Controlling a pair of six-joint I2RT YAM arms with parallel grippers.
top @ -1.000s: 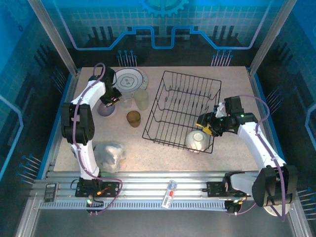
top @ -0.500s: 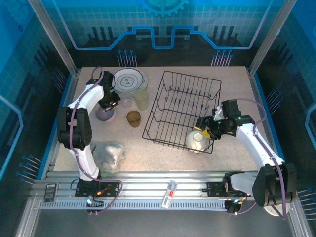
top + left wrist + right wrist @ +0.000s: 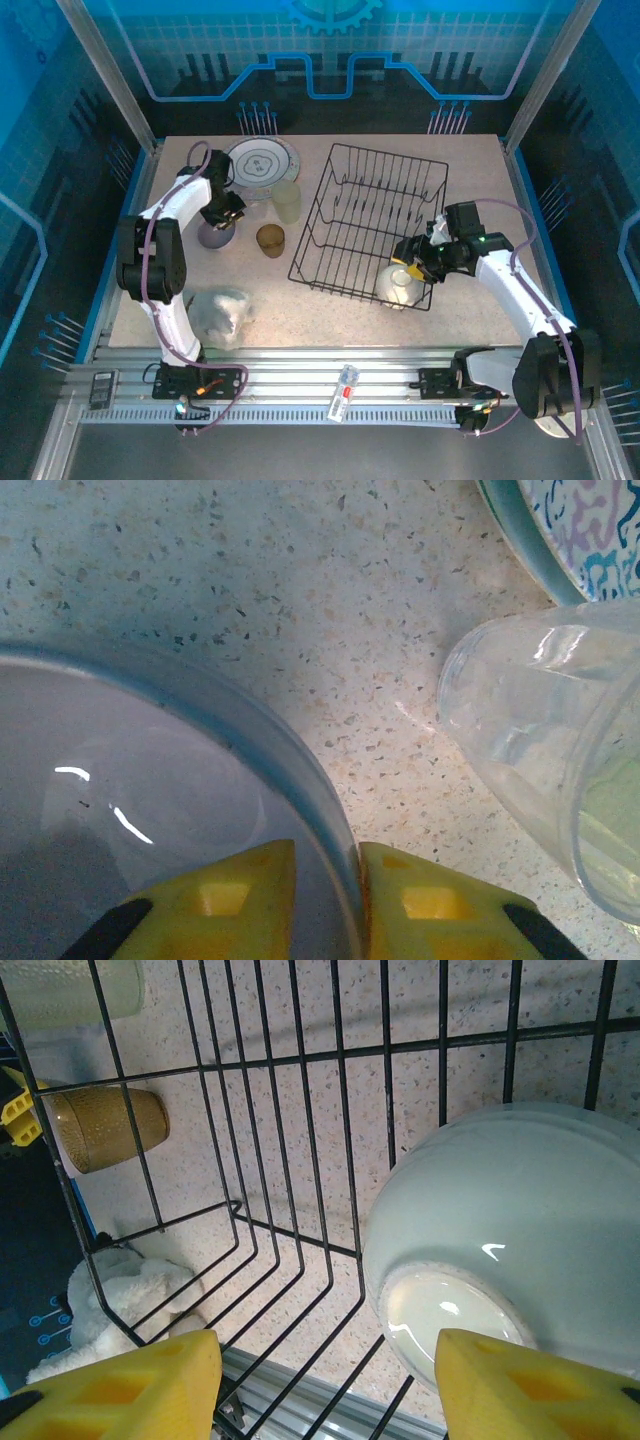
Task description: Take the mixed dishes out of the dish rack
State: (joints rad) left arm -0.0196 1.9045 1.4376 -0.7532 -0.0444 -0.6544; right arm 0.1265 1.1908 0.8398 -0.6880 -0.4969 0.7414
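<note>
Black wire dish rack (image 3: 372,222) sits centre-right on the desk (image 3: 470,180) and looks nearly emptied. One white bowl (image 3: 400,284) is left inside, at the near right corner, tipped w/ its base showing. Right hand (image 3: 325,1385) hovers just over it, fingers wide apart, not touching.

Out on the desk, left of the rack: patterned plate (image 3: 262,163) at the back, pale cup and clear cup (image 3: 287,200) beside it, brown cup (image 3: 270,240) nearer, lilac bowl (image 3: 214,234) furthest left. Left hand (image 3: 328,885) straddles the lilac bowl's rim, one finger inside, one outside, close together. Can't tell if it's pinching or loose.

Whitish plastic lump (image 3: 222,312) lies front left.

Judgement: at least five items out, one to go.
</note>
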